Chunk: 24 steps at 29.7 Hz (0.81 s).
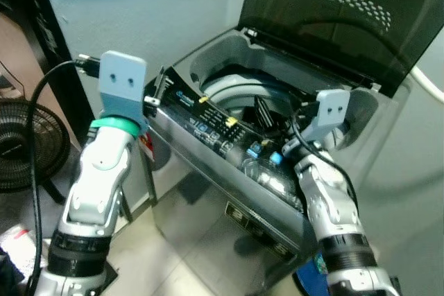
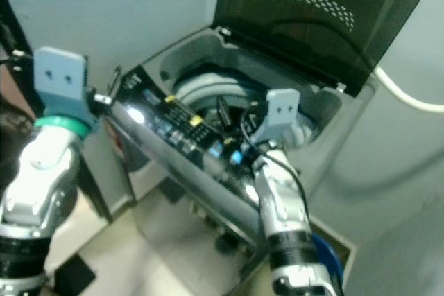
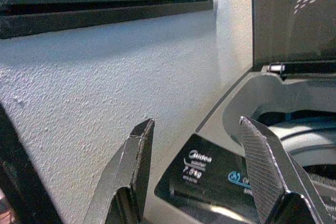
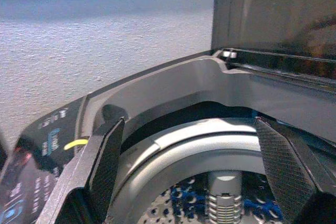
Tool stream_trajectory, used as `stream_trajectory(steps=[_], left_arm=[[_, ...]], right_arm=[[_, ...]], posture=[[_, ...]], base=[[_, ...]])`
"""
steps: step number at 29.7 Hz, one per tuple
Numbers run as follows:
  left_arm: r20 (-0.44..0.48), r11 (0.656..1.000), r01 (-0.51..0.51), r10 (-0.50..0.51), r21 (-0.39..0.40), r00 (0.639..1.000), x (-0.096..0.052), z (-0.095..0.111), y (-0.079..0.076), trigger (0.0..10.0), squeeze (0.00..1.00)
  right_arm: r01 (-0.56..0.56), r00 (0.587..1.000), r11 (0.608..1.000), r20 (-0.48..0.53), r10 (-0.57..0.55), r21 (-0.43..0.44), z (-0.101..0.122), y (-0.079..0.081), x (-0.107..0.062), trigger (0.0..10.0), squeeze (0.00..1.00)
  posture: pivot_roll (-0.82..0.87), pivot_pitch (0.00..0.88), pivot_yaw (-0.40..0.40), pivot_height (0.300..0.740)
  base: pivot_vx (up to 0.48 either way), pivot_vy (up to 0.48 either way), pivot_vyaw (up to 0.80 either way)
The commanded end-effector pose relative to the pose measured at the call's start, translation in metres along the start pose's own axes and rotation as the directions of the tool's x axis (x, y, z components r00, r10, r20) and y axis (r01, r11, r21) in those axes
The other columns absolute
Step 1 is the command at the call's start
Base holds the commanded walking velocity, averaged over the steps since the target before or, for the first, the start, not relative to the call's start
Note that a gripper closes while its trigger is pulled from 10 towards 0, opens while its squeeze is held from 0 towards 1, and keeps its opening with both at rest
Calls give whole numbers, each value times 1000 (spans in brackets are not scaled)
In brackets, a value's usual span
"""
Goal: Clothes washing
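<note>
- The grey top-loading washing machine [image 1: 229,192] stands against the pale blue wall [image 1: 159,12], right in front of the robot.
- Its dark see-through lid [image 1: 333,12] stands up, wide open.
- The shiny black control panel [image 3: 210,182] runs along the front edge. White letters on it say "Midea". Under that is "7.5Kg". The other small writing is too tiny to read.
- The silver metal drum [image 4: 210,150] sits inside the machine, with a grey ribbed strip on its inner wall and something blue around it.
- The left gripper [image 3: 197,156] is up by the panel's corner, fingers spread wide, holding nothing.
- The right gripper [image 4: 194,166] hangs over the drum, fingers spread wide, holding nothing.
- A black round fan [image 1: 21,147] stands on the floor at the left.
</note>
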<state>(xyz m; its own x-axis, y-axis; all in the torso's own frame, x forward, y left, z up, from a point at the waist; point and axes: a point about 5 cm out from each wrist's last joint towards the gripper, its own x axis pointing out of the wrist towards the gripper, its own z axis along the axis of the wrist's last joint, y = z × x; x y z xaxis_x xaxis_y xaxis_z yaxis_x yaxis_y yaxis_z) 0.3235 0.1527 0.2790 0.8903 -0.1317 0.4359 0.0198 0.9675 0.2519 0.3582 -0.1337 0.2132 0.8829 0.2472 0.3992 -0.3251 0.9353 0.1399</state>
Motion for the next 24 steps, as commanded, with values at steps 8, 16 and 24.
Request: stream_trajectory(steps=[8, 16, 24], left_arm=[[-11, 1000, 22, -22, -13, 1000, -4, -3, -5, 10000, 0], [20, 1000, 4, -3, -23, 1000, -1, 2, -2, 10000, 0], [46, 1000, -1, 1, -17, 999, -1, 9, -1, 10000, 0]], right_arm=[[96, 984, 995, -153, -89, 39, -38, -17, -25, 10000, 0], [68, 990, 997, -125, -64, 22, -33, -14, -23, 10000, 0], [46, 997, 998, -56, -44, 32, -20, -10, -16, 10000, 0]], posture=[[81, 58, -27, 740], [76, 57, -27, 740], [75, 56, -28, 740]], base=[[0, 0, 0], [-35, 0, 0], [-298, 0, 0]])
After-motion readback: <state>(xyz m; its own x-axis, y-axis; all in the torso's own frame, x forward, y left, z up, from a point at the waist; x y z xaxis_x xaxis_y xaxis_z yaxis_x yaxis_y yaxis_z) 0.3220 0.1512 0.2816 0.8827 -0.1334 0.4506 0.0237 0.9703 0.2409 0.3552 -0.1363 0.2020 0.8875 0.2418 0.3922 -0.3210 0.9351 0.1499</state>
